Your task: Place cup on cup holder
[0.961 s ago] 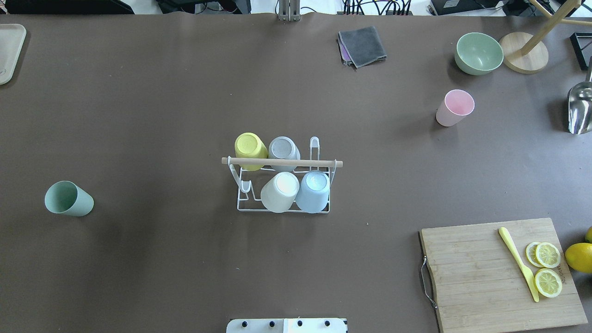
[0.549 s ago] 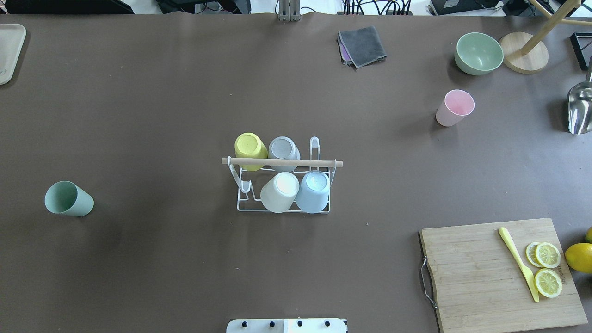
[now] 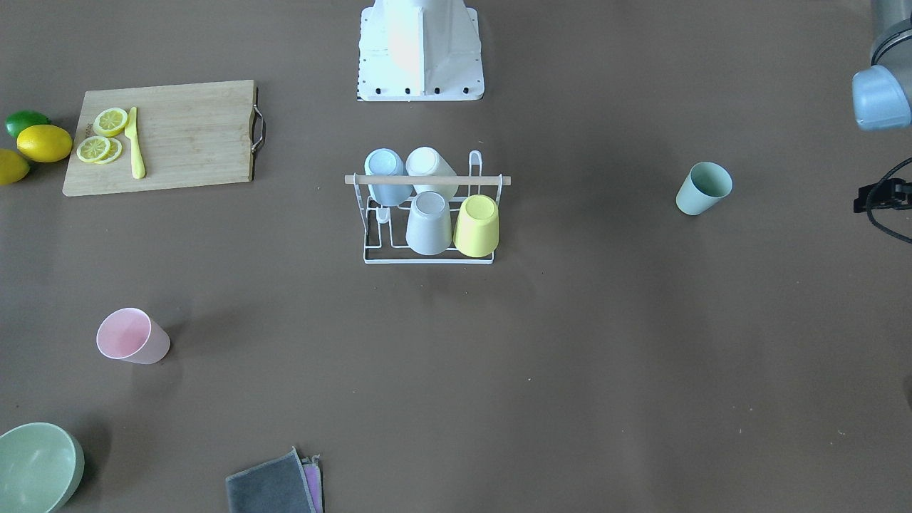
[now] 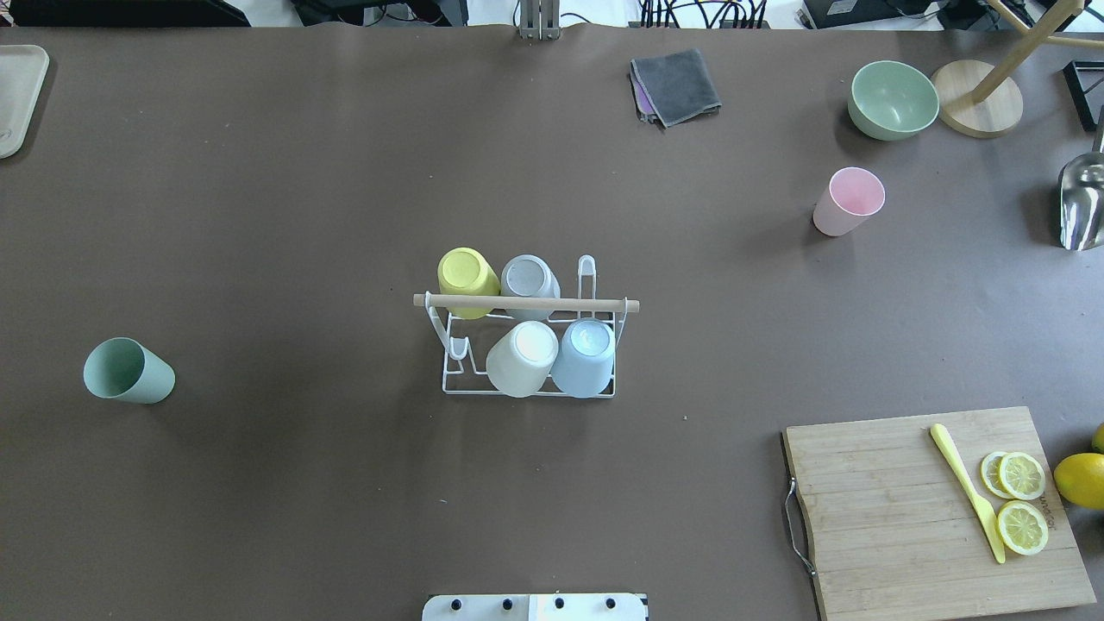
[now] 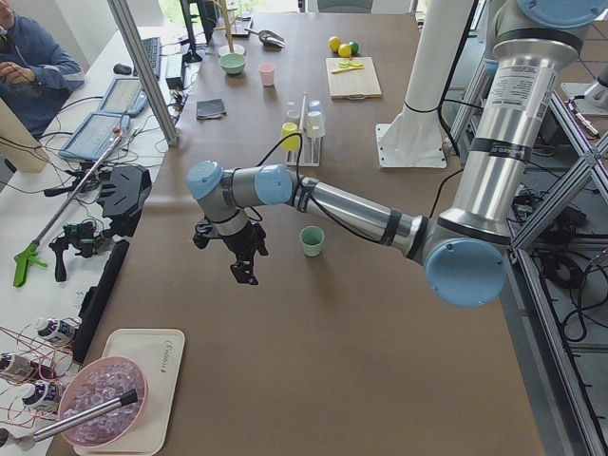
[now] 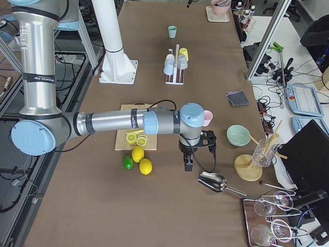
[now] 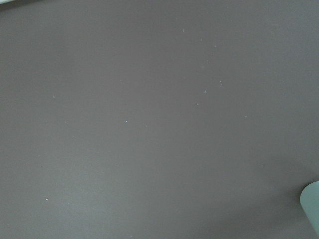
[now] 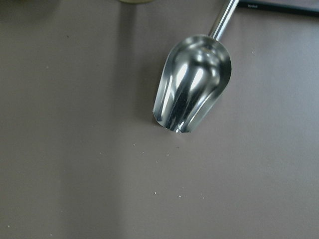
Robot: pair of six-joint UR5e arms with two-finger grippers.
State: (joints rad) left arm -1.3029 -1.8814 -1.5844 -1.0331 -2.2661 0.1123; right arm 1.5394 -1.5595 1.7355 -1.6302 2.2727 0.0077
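Note:
The cup holder [image 4: 571, 303], a white wire rack with a wooden dowel across its top, stands mid-table and carries several upturned cups: yellow, grey, white and pale blue. A green cup [image 4: 129, 371] stands upright to its left, and a pink cup [image 4: 848, 201] stands at the far right. Only the front and side views show my grippers. The left gripper [image 5: 245, 271] hangs over bare table beside the green cup [image 5: 311, 240]. The right gripper [image 6: 188, 163] hangs near a metal scoop [image 6: 212, 182]. Whether either is open or shut, I cannot tell. The green cup's edge [image 7: 311, 204] shows in the left wrist view.
A wooden cutting board [image 4: 897, 509] with lemon slices and a yellow knife lies at the near right, with lemons [image 4: 1080, 479] beside it. A green bowl [image 4: 893, 99], a grey cloth [image 4: 677, 84] and a wooden stand [image 4: 979, 99] sit at the back. A tray [image 4: 15, 95] is at the far left.

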